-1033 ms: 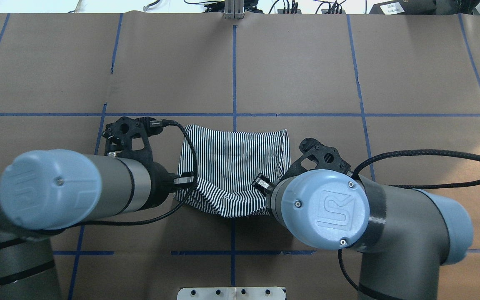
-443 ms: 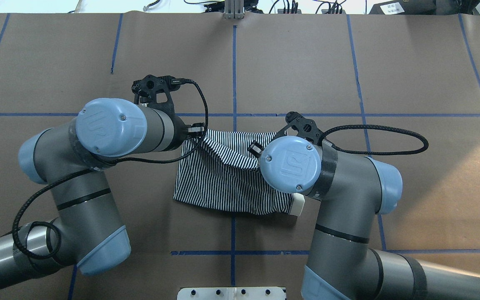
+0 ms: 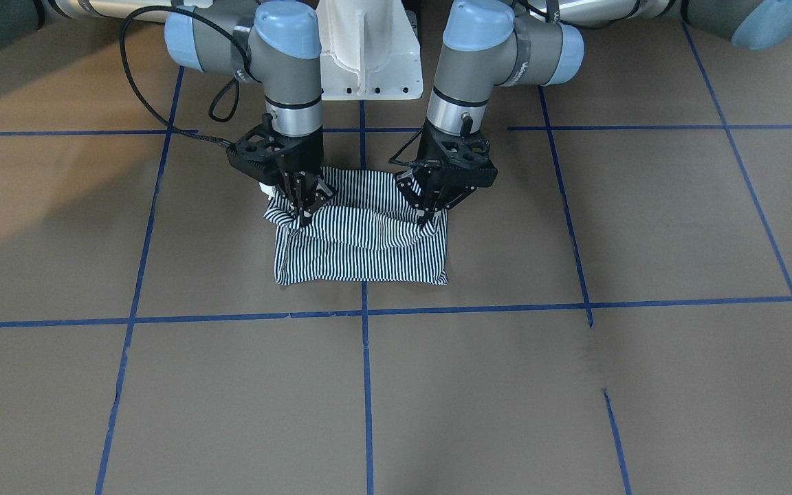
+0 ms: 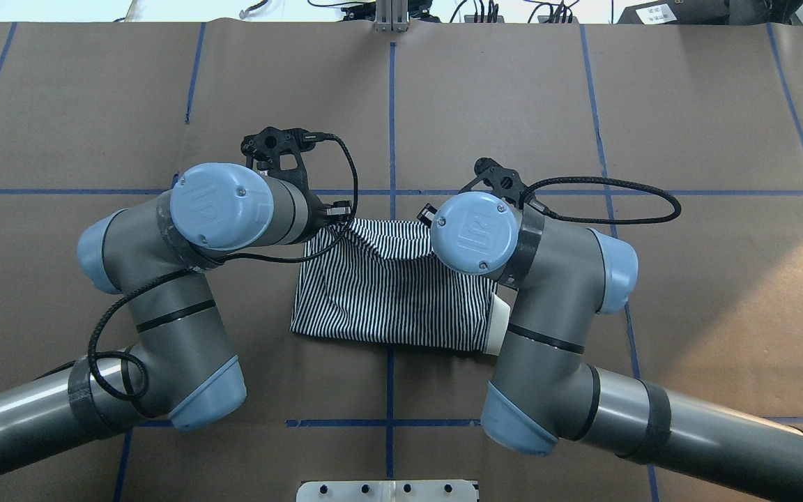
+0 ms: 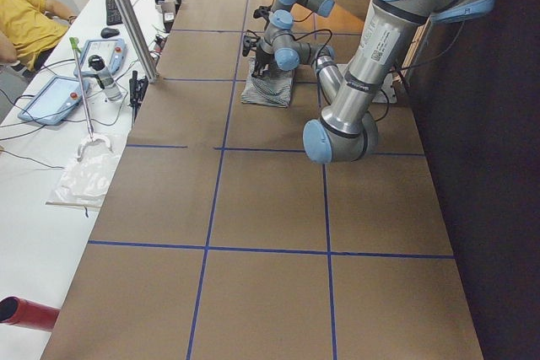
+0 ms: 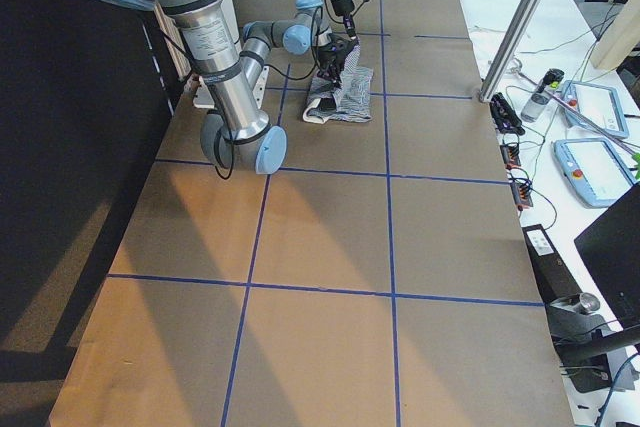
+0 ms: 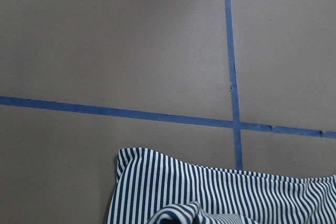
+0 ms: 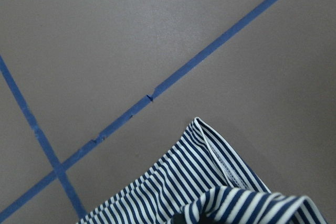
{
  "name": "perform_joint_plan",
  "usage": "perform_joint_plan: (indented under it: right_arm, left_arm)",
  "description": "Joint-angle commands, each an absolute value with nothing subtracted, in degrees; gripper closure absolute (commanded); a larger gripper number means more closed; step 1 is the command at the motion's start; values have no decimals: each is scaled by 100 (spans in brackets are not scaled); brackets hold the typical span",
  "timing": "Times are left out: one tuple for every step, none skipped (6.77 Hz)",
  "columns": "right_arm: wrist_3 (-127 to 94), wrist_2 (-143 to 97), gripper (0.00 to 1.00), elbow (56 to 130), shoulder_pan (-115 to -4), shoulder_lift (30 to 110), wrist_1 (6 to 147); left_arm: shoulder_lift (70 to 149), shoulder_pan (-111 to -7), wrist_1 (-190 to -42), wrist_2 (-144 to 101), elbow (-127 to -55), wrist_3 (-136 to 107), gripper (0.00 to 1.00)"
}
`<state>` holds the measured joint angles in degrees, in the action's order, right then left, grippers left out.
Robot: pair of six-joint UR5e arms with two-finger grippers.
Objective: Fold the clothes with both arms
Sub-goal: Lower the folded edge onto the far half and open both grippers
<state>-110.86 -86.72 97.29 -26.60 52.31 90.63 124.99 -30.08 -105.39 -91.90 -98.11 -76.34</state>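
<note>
Since a moment ago, my left gripper [image 3: 429, 214] and right gripper [image 3: 304, 208] have carried the pinched edge of the striped polo shirt [image 3: 361, 254] farther forward, both clamped on it.

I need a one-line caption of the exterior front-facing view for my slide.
Left arm and right arm pinch two raised corners of the striped shirt above the table.

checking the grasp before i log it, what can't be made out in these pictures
- Left tool and right tool fingertips: under the wrists in the overhead view, outside both wrist views, too small in the side views.
- Striped shirt: right edge under the right arm overhead; buttons and logo show in no view.
</note>
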Motion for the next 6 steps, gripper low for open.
perform_joint_plan:
  right_arm:
    - [-10961,-8675,100,8915,-2847,4993,8519]
    - [-10908,-8675,100,8816,-2874,4992,8482]
    - [-10899,-8675,100,8807,-2874,4992,8481]
    - [-10898,-8692,100,8789,-2874,4992,8481]
    - [-10838,-8692,100,8789,-2874,4992,8481]
    - [-10237,-8684,1,8789,-2891,4983,8481]
  left_arm:
    - [12586,-3015,-10862,-9114,-9274,-7603,100]
    - [12586,-3015,-10872,-9106,-9168,-7611,100]
    - [12586,-3006,-10872,-9105,-9106,-7611,100]
    - [12586,-3006,-10872,-9105,-9097,-7611,100]
    - [12577,-3015,-10872,-9105,-9097,-7603,100]
    - [12560,-3015,-10863,-9114,-9114,-7176,16]
